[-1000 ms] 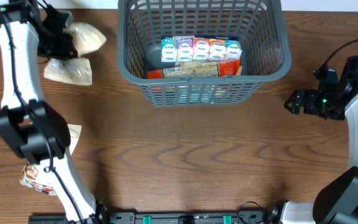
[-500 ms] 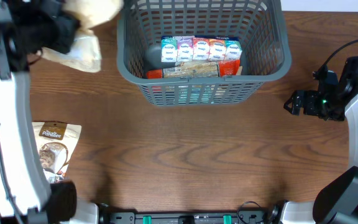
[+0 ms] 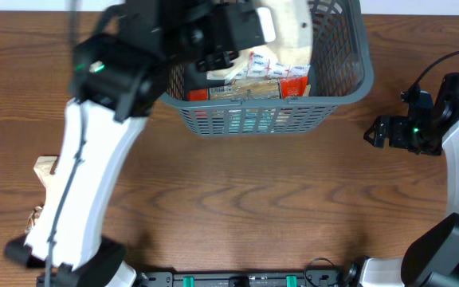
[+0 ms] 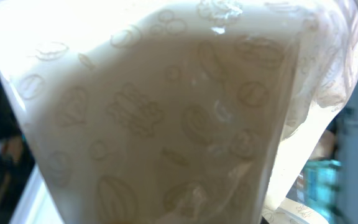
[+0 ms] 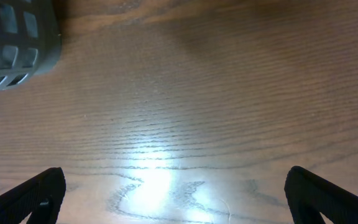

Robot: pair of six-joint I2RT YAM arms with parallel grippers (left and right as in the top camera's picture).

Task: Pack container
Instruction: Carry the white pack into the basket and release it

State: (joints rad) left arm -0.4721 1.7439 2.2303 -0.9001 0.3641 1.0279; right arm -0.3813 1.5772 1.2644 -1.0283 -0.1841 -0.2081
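Note:
The container (image 3: 347,83), a dark grey lattice basket, stands at the back centre and holds a row of small colourful cartons (image 3: 271,65) and flat packets. My left gripper (image 3: 249,30) hangs over the basket's left half, shut on a pale cream snack bag (image 3: 290,25). That bag (image 4: 166,112) fills the left wrist view and hides the fingers. My right gripper (image 3: 375,131) is off to the right of the basket, low over the bare table. It stands open (image 5: 176,199) with nothing between its fingers (image 5: 36,194). The basket's corner (image 5: 11,50) shows at the upper left.
A brown-and-white snack packet (image 3: 45,170) lies at the left table edge, mostly hidden behind my left arm. The table's front edge carries a black rail (image 3: 229,279).
My left arm has swung right from the back left corner, carrying the pale bag to above the basket. The right arm has not moved.

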